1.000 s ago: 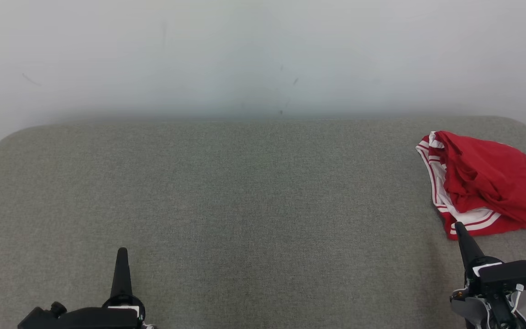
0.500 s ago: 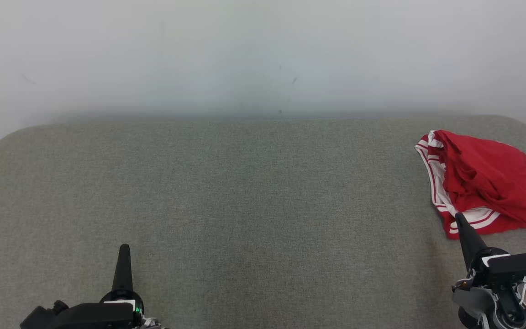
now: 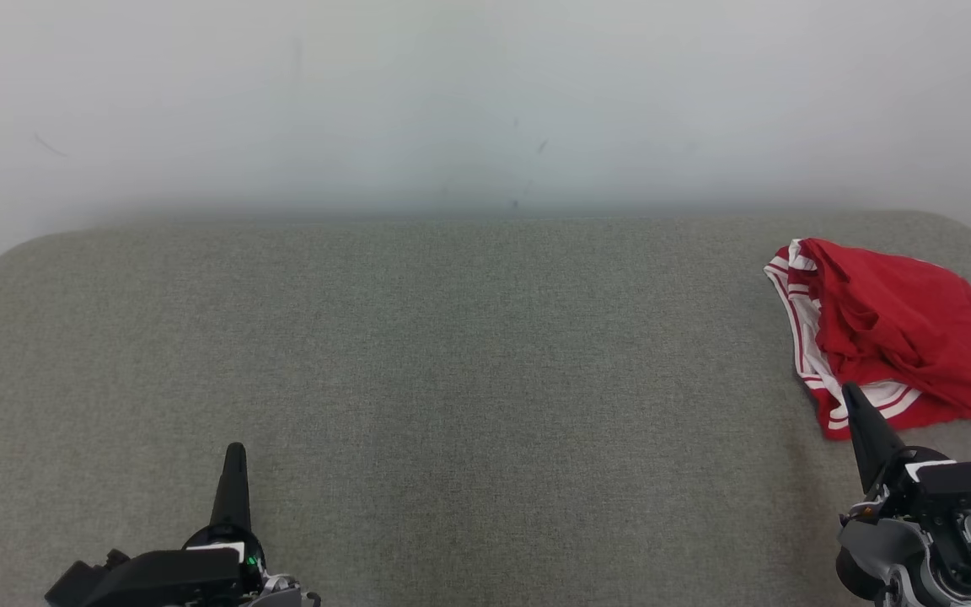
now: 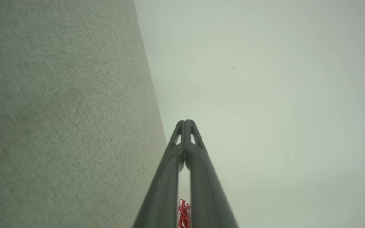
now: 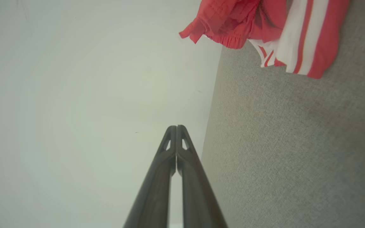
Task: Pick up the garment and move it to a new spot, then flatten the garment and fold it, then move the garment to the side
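Note:
A crumpled red garment (image 3: 898,333) with white stripes lies at the far right of the grey fabric table (image 3: 452,379), near its right edge. The right wrist view has the garment (image 5: 265,28) at its top. My right gripper (image 3: 850,392) is shut and empty, its tip just in front of the garment's near hem. Its closed tip (image 5: 176,127) points past the table edge at the wall. My left gripper (image 3: 235,451) is shut and empty at the lower left, far from the garment. In the left wrist view a red sliver of garment (image 4: 184,213) peeks between the fingers (image 4: 201,177).
A pale wall (image 3: 485,101) rises right behind the table's far edge. The table corners are rounded. A wide stretch of bare grey cloth lies between the two grippers.
Both grippers have crept a little forward, the right one closing on the garment's near hem. The garment has not moved.

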You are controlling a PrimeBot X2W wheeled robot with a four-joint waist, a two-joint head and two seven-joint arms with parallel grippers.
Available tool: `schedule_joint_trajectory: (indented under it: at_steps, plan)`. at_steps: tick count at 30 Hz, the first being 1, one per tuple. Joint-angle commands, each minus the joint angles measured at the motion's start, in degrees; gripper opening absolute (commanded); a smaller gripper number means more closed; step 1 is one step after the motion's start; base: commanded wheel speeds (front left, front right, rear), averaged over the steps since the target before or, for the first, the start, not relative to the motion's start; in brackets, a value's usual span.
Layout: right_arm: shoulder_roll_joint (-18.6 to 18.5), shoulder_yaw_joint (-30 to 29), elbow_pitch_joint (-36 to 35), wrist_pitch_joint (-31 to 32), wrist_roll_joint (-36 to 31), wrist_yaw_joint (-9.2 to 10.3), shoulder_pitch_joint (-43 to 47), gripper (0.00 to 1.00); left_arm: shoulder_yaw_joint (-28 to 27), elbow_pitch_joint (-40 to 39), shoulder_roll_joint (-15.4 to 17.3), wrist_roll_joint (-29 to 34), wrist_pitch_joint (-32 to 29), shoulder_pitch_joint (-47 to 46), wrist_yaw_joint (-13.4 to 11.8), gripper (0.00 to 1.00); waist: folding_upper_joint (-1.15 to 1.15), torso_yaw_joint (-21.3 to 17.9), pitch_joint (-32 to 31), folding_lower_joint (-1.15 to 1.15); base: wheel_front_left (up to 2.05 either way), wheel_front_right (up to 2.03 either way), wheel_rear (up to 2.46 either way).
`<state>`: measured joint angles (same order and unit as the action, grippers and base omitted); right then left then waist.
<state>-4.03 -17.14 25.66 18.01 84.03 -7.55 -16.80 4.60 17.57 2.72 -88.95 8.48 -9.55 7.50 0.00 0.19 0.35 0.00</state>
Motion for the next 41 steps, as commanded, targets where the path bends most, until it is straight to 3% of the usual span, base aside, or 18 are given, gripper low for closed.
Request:
schedule_joint_trajectory:
  at_steps: [1, 12, 41]
  plan:
    - [-0.4, -0.3, 0.2, 0.4, 1.3, 0.11, -1.1, 0.00, 0.0, 0.0, 0.3, -1.2, -0.1, -1.0, 0.0, 0.00, 0.00, 0.0, 0.0, 0.00, 0.00, 0.00, 0.00]
    - [-0.5, -0.9, 1.0, 2.0, 5.2, 0.12, -2.1, 0.00, 0.4, 0.4, 0.3, -5.5, -0.5, -1.4, 0.0, 0.00, 0.00, -0.1, 0.1, 0.00, 0.00, 0.00, 0.00]
    - [-0.6, -0.6, 0.9, 1.7, 5.3, 0.12, -1.7, 0.00, 0.4, 0.3, 0.3, -5.2, -0.5, -1.4, 0.0, 0.00, 0.00, -0.1, 0.1, 0.00, 0.00, 0.00, 0.00]
